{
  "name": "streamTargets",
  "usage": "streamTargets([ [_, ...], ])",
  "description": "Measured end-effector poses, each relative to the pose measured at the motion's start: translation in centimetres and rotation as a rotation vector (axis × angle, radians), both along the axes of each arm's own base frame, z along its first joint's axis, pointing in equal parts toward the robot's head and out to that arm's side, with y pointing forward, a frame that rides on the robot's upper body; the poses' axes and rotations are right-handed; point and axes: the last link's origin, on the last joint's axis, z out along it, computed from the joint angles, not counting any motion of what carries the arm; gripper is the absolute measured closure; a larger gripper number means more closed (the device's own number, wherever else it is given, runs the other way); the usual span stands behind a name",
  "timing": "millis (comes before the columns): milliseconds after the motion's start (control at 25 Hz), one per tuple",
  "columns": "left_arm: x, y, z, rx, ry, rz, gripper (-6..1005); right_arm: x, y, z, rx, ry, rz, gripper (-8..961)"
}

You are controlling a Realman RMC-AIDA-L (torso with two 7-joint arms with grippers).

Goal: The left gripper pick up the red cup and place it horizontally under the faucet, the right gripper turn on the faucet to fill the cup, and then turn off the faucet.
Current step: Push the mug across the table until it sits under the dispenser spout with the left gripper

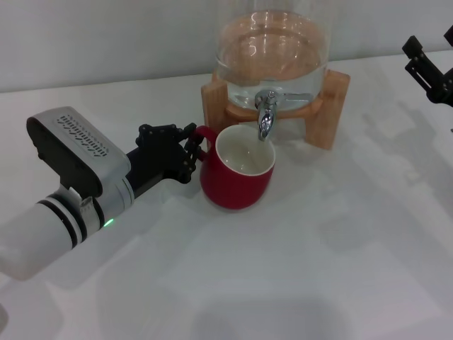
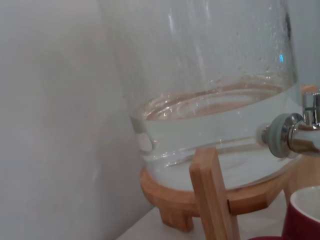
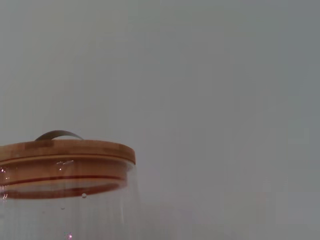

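White tabletop (image 1: 318, 269) holds the red cup (image 1: 236, 170) under the faucet (image 1: 266, 120), the left gripper (image 1: 185, 152) pinching its handle. Filling remains; right gripper (image 1: 428, 67), far off, fingers unclear.

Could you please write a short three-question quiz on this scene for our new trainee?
1. True or false: the squat red ceramic cup stands upright on the white table.
2. What is directly above the cup's opening? A) a bamboo lid B) the chrome faucet spout C) the right hand
3. Which hand is at the cup's loop handle, and where is the other one?

Key
1. True.
2. B.
3. The black two-fingered left hand is at the handle; the right hand is at the far right edge of the head view, away from the glass dispenser.
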Motion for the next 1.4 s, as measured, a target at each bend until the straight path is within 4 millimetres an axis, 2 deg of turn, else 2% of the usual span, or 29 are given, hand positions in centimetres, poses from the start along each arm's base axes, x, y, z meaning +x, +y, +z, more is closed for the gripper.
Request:
streamTargets([
  [1400, -0.77, -0.68, -0.21, -0.003, -0.005, 0.022, 868, -0.56, 0.09, -0.8, -0.037, -0.011, 0.024, 112],
])
